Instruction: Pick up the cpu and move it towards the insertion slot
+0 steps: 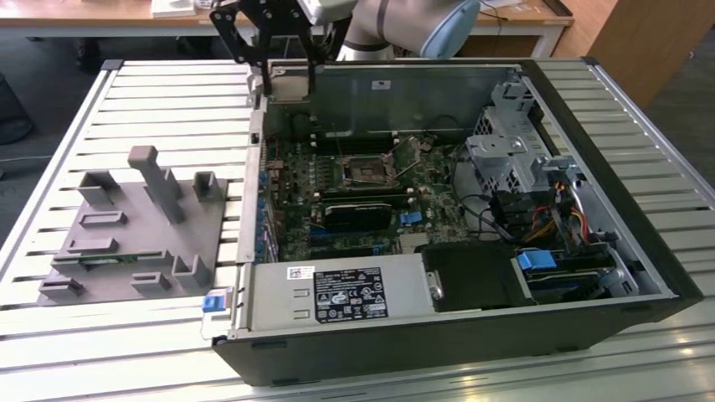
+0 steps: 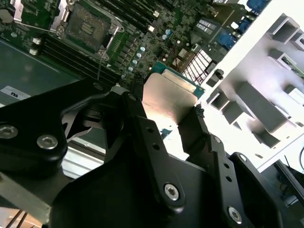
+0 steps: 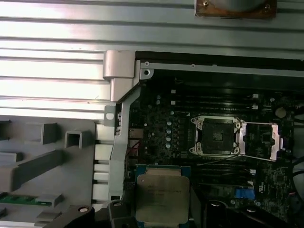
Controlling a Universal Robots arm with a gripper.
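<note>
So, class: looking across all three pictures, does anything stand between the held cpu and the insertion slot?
Nothing visible does. The gripper holds the cpu above the case's edge, and the insertion slot lies open on the motherboard, its metal frame swung aside, with only low board parts between them.

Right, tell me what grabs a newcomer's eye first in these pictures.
The open computer case fills the exterior view's right, its green motherboard bare, the insertion slot open near the middle. Above the case's far corner, the black hand holds the silvery cpu. On the exterior view's left, a grey plastic fixture sits on the slatted table.
</note>
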